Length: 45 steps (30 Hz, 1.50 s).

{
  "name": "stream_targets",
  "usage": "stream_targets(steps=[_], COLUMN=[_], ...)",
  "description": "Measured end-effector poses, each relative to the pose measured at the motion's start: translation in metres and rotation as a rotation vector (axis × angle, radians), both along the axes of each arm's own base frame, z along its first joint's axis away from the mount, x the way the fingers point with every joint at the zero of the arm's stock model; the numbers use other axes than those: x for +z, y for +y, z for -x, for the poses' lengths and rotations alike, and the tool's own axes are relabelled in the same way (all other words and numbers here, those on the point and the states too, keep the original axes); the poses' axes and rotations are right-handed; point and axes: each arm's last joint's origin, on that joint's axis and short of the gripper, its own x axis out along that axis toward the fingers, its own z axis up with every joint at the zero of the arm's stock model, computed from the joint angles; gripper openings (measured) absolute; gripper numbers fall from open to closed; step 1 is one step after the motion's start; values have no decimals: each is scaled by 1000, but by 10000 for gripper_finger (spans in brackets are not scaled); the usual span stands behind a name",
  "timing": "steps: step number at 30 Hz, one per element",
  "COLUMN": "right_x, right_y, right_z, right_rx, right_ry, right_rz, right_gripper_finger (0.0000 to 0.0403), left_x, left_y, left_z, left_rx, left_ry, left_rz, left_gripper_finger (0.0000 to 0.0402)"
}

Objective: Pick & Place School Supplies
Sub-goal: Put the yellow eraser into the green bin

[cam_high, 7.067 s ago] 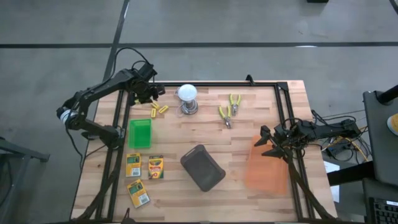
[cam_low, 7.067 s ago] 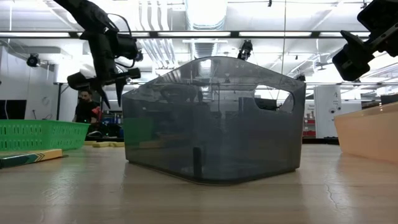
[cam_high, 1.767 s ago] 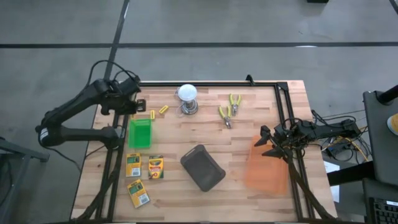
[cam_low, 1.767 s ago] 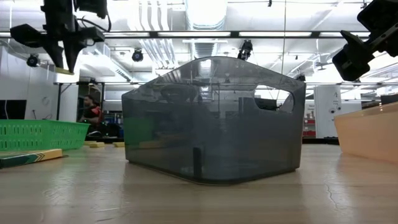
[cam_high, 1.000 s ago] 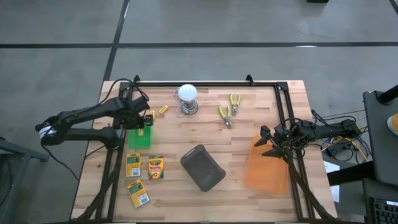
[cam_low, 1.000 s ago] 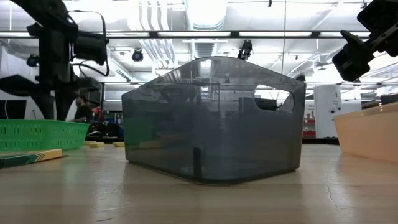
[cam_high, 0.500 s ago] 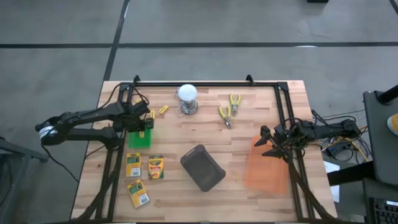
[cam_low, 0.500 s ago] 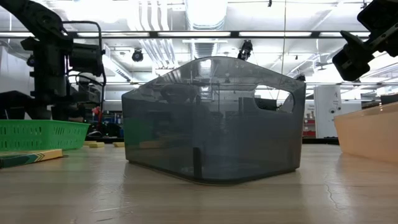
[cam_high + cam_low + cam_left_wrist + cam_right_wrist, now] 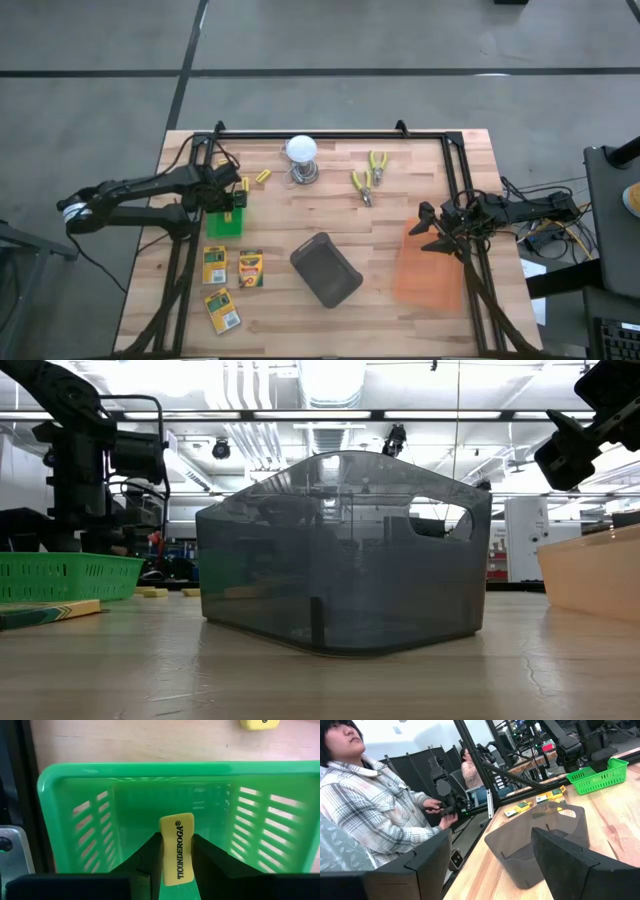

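My left gripper (image 9: 176,840) is shut on a small yellow eraser-like piece (image 9: 177,827) and points down into the green basket (image 9: 75,810) at the table's left (image 9: 225,222). Three more yellow pieces (image 9: 263,176) lie on the wood just beyond the basket. Three green-and-yellow crayon boxes (image 9: 214,265) (image 9: 250,268) (image 9: 222,310) lie flat near the front left. My right gripper (image 9: 430,228) hangs open and level at the right edge, above the orange bin, with nothing between its fingers (image 9: 555,855). My left gripper pinches the yellow piece by its two long sides (image 9: 164,849) between its two fingers. The fingers come from above and lie along the piece. Its far end (image 9: 176,820) sticks out past the fingertips, down inside the basket. Whether it touches the basket's floor I cannot tell.
A grey bin (image 9: 325,270) stands at the table's middle front and an orange bin (image 9: 430,275) at the right. A white bulb on a metal base (image 9: 301,160) and yellow-handled pliers (image 9: 368,176) lie at the back. A person (image 9: 375,815) sits beyond the table.
My left gripper has sunk with the yellow piece down into the green basket, then kept still. It stays shut on the piece.
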Motion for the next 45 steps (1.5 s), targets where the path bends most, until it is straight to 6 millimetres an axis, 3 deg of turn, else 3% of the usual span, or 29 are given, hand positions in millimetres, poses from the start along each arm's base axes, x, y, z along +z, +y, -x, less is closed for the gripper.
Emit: stream_targets(steps=[17, 27, 33, 45], right_x=[0, 0, 0, 0], right_y=[0, 0, 0, 0], right_z=[0, 0, 0, 0], right_rx=[0, 0, 0, 0], right_ry=[-1, -1, -1, 0], right_rz=[0, 0, 0, 0], right_gripper_finger=[267, 258, 263, 261], left_x=[0, 0, 0, 23], left_y=[0, 0, 0, 3], left_z=[0, 0, 0, -6], left_rx=[2, 3, -2, -38], left_ry=[-1, -1, -5, -15], left_rz=[3, 4, 10, 0], left_gripper_finger=[96, 168, 179, 179])
